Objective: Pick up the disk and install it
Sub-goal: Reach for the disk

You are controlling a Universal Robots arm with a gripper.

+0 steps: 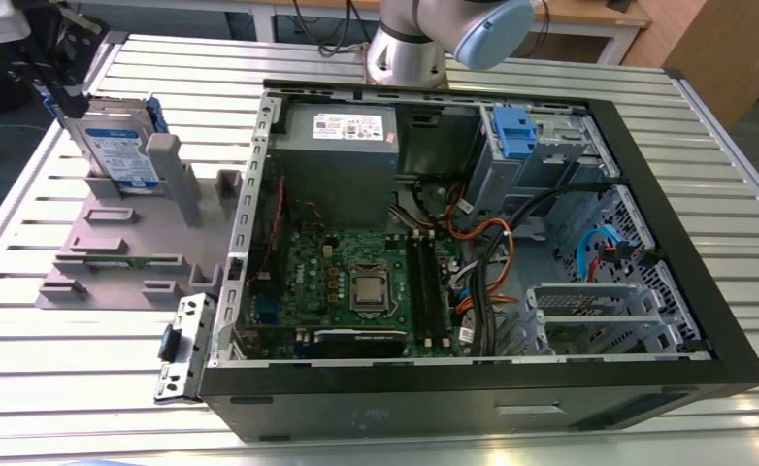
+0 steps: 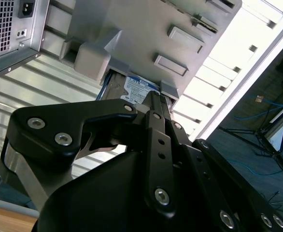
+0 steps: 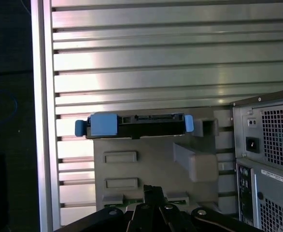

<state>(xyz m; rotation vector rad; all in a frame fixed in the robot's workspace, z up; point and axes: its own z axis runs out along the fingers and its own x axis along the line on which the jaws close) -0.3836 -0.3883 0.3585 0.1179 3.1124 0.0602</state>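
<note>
The disk [image 1: 112, 146] stands on edge in a grey plastic holder [image 1: 108, 243] on the slatted table, at the exterior view's left. Its white-and-blue label faces the camera and a blue bracket frames it. My gripper [image 1: 62, 92] hangs just above the disk's upper far corner, apart from it. In the first wrist view the disk [image 3: 136, 121] shows edge-on with blue tabs at both ends, beyond my fingertips [image 3: 153, 191], which meet with nothing between them. In the second wrist view the disk's label [image 2: 139, 89] peeks out past the holder [image 2: 146, 34], just ahead of the gripper [image 2: 152, 99].
An open computer case [image 1: 690, 194] lies on its side in the middle of the table, motherboard and cables exposed. A drive bay with a blue latch [image 1: 515, 131] sits at its far side. The arm's base [image 1: 412, 49] stands behind the case. The case's rear panel [image 3: 267, 145] is beside the holder.
</note>
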